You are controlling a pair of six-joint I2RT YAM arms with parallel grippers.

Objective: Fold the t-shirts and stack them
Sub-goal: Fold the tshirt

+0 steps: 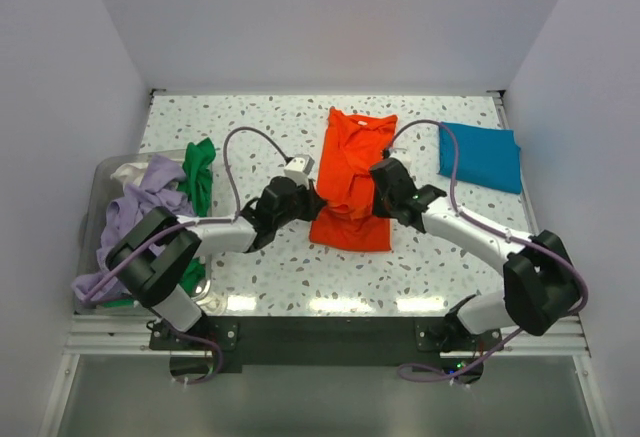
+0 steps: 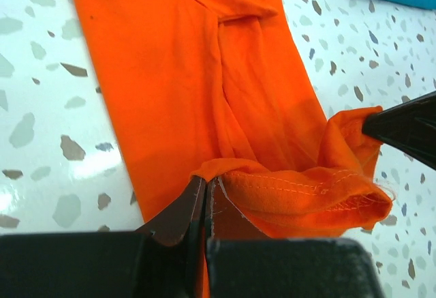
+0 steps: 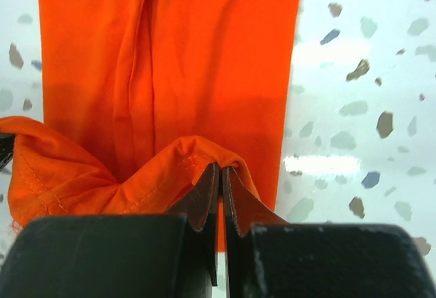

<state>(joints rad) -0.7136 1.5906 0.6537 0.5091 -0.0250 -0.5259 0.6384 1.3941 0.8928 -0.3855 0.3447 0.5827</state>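
Left pincer is clenched on the stitched hem of the orange tee, jaws pressed together with a pinch of cloth between them. The right pincer is clenched the same way on the same hem, further right. Between the two, the hem sags in a bunch, raised off the table.

We see the tee in the middle of the table, folded into a long narrow strip running near to far, with the collar at the far end. The pincers sit over its near half, one at each long side, and the rest of the strip lies flat beyond them. In the top view a band of orange also shows nearer than the pincers. We take it for doubled cloth under the raised hem, though we cannot be sure.

We judge the cloth light, thin and limp, so it will droop wherever it is not held and keeps no shape of its own. It is not fragile. The seam gives a firmer bite than the plain knit, so the hem corners are the right hold. Both should travel level, or the fold will skew.

The teal tee lies folded at the far right, well apart. The lavender tee, green tee and whitish tee are heaped at the left, in a bin.
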